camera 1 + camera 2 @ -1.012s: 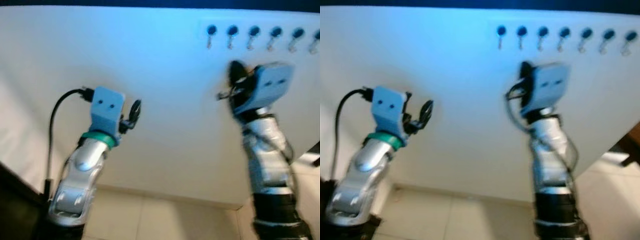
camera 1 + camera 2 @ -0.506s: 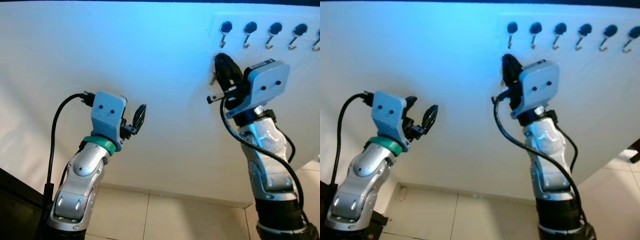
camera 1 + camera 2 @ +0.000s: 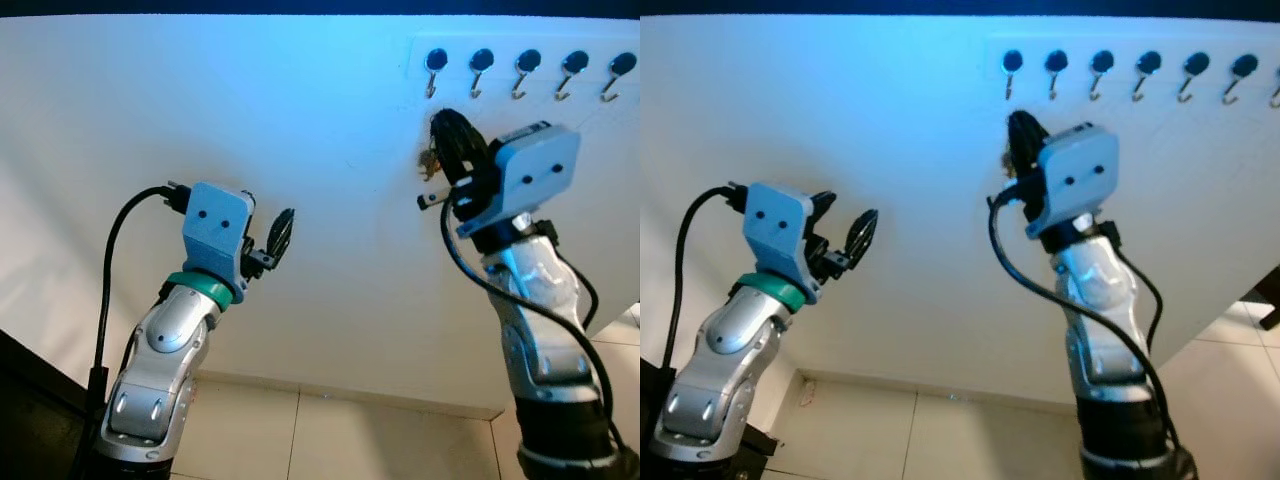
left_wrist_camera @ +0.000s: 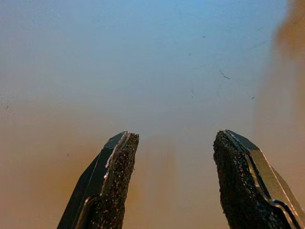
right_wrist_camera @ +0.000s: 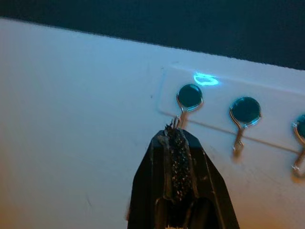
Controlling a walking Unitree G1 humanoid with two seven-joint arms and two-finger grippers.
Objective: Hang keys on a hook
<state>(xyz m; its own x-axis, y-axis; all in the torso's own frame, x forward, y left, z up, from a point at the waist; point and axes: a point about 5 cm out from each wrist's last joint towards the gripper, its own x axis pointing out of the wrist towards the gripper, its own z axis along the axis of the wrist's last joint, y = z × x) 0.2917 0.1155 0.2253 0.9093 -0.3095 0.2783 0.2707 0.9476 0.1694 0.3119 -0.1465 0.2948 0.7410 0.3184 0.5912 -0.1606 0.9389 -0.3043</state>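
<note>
White wall [image 3: 330, 150], seven hooks [image 3: 526, 70], right gripper [image 3: 447, 135] pinching keys [image 3: 430, 160]

We find no writing, label, brand, number or sign that we can read in any of the views.
</note>
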